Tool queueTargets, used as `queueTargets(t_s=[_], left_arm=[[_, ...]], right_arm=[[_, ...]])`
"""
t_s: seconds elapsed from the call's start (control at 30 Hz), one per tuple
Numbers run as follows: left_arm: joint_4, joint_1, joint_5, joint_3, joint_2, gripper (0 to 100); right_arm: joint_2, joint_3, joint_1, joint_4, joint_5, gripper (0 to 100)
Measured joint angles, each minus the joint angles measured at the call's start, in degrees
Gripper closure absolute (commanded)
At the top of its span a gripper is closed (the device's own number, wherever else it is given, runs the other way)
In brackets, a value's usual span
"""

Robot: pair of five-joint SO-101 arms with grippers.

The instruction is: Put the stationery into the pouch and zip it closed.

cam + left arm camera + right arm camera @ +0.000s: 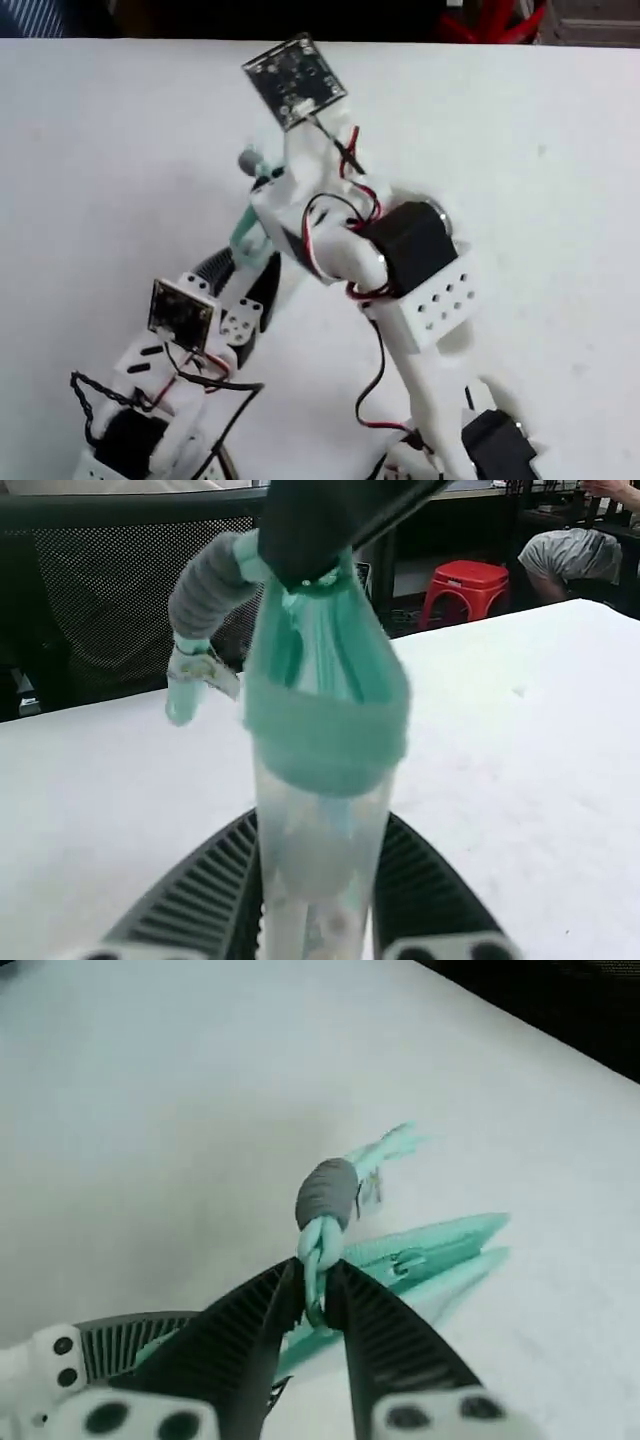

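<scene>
Pouch (320, 780) of clear plastic with a mint-green band stands upright between the fingers of the left gripper (322, 828). The two black ribbed fingers press on both its sides, so this claw is closed narrow on the lower part of the pouch. Inside the clear part some pale shapes show, too blurred to name.

Above the left claw, the green top of the pouch goes up to the right gripper (315, 1268). Its jaws are almost together and pinch a braided green cord (315, 1240). Just beyond the fingertips the cord carries a gray wrap (328, 1195), and past the wrap its loose end hangs free with a small tag (370, 1190). Beside the right claw, a little farther out, lies the green zipper edge (430, 1250) of the pouch.

White table (520, 150) is under both claws; whether the pouch touches it I cannot tell.
</scene>
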Motion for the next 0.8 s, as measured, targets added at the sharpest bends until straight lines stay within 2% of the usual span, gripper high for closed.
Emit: queueTargets(t_s=[0.5, 0.67, 0.8], left_arm=[[0.0, 0.0, 0.1, 0.1, 0.0, 98], [0.0, 0.0, 0.1, 0.1, 0.0, 98], [0.0, 0.2, 0.1, 0.1, 0.0, 98]], right_arm=[[-0.2, -0.3, -14.9, 2.6, 0.2, 98.1], [-0.2, -0.4, -15.4, 2.8, 0.2, 98.1], [-1.3, -0.4, -12.5, 2.8, 0.2, 98.1]])
